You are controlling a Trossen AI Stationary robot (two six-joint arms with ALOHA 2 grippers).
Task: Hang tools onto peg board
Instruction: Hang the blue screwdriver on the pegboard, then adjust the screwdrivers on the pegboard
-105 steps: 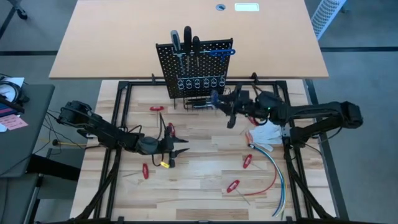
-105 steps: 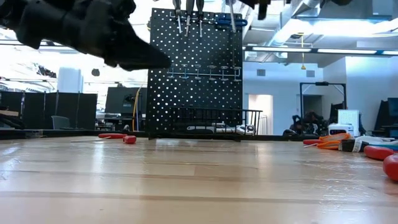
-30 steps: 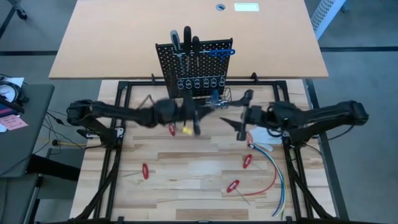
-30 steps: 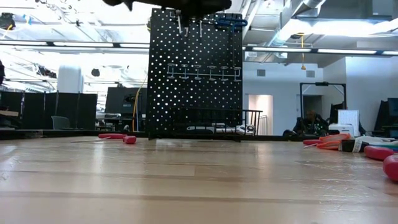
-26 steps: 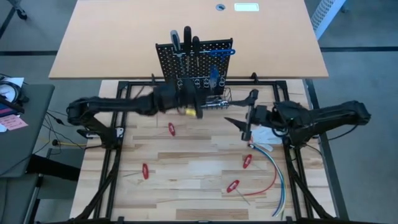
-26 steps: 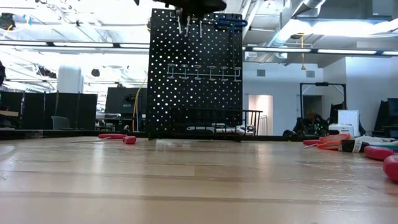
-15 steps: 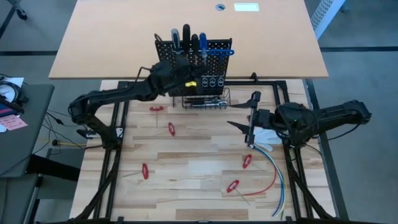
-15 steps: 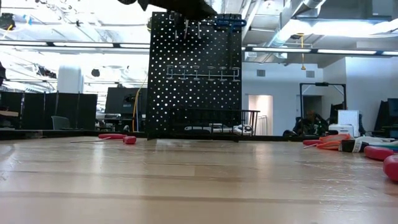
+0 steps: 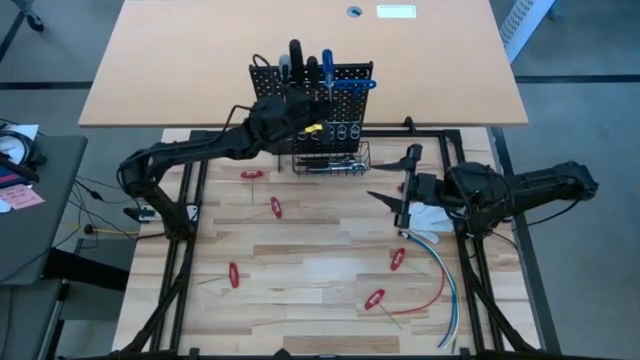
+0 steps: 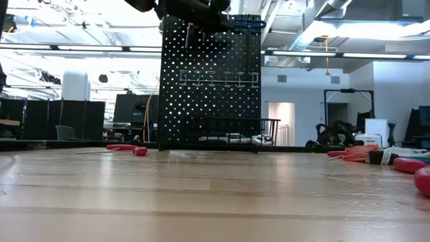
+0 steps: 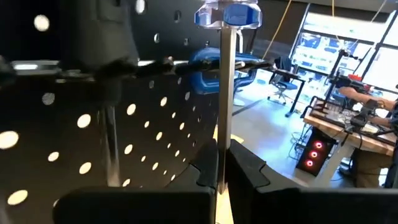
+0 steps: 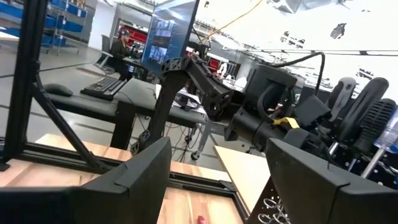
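Observation:
The black peg board [image 9: 312,100] stands upright at the table's far edge, with its wire basket [image 10: 232,131] at the foot. Black and grey screwdriver handles [image 9: 293,55] stick up from its top. My left gripper [image 9: 300,118] is up at the board's top, shut on a blue-handled screwdriver [image 9: 326,66]. In the left wrist view the screwdriver stands upright beside the blue rail [image 11: 208,65]. My right gripper [image 9: 392,176] hovers open to the right of the basket, holding nothing. Its fingers [image 12: 134,177] stand wide apart. My left gripper pinches the screwdriver's bare silver shaft [image 11: 219,146] between its two fingers, well below the blue handle [image 11: 227,14]. The fingers lie level and across the shaft, coming from the table's near left. The screwdriver stands upright with its handle on top. Its tip is below the fingers.
Small red-handled tools lie about the table [image 9: 276,207] [image 9: 234,274] [image 9: 397,258] [image 9: 375,298] [image 9: 250,174]. Red, blue and white cables [image 9: 445,275] curve along the right side. Silver tools lie in the basket [image 9: 335,160]. A row of ring holders [image 9: 335,130] hangs on the board.
My left gripper has carried the blue-handled screwdriver from above the table in front of the basket toward the far edge and up to the peg board's top. It has turned on the way and gone from part open to shut. The screwdriver's handle now stands among the other handles.

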